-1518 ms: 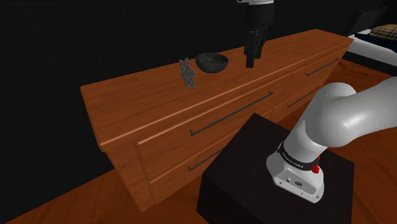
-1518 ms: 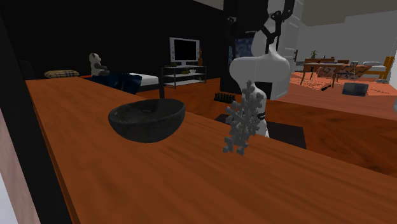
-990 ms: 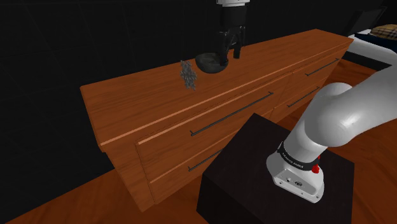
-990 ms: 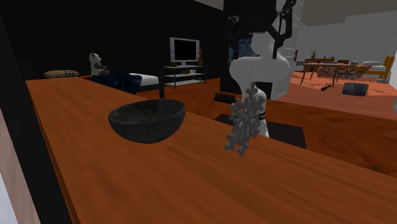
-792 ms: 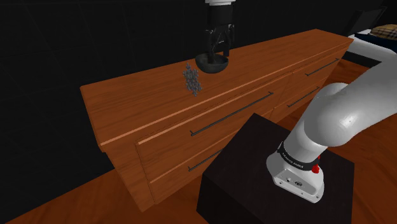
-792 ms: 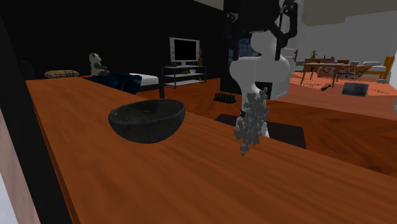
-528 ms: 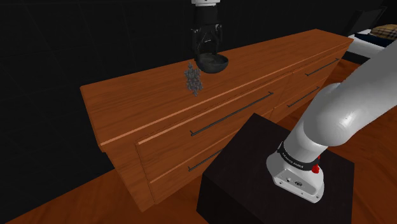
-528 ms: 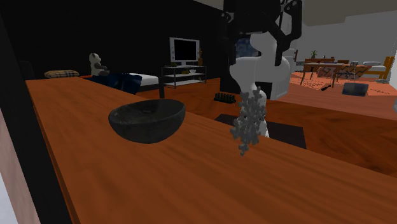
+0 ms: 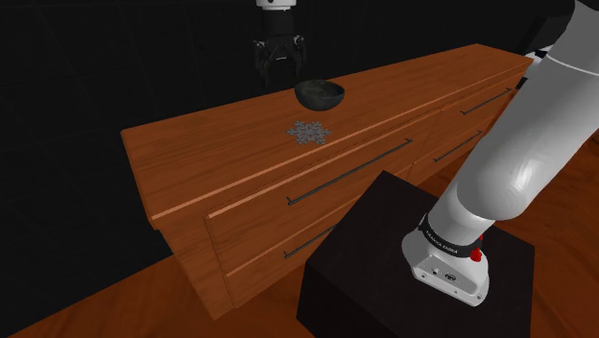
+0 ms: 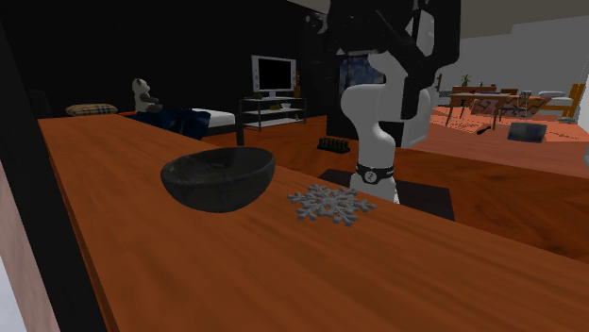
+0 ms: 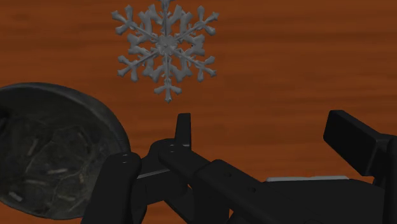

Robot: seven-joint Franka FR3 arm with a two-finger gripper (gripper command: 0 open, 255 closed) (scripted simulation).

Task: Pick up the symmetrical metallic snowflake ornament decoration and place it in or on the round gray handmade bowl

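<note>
In the shoulder view the gripper hangs above the back part of the wooden dresser, on this view's left of the dark bowl; its two fingers stand apart and nothing is between them; the grey snowflake ornament lies flat on the dresser, near the bowl on the side of the front edge, not touching it; the white arm rises from the dark stand at the lower right.

In the second exterior view the bowl stands upright on the dresser; the snowflake ornament lies flat just beside it, on this view's right, with a narrow strip of wood between them; behind them is the arm, and farther away a television.

In the wrist view the fingers are wide apart and hold nothing; the snowflake ornament lies on the wood beyond the fingertips; the bowl is beside the gripper.
</note>
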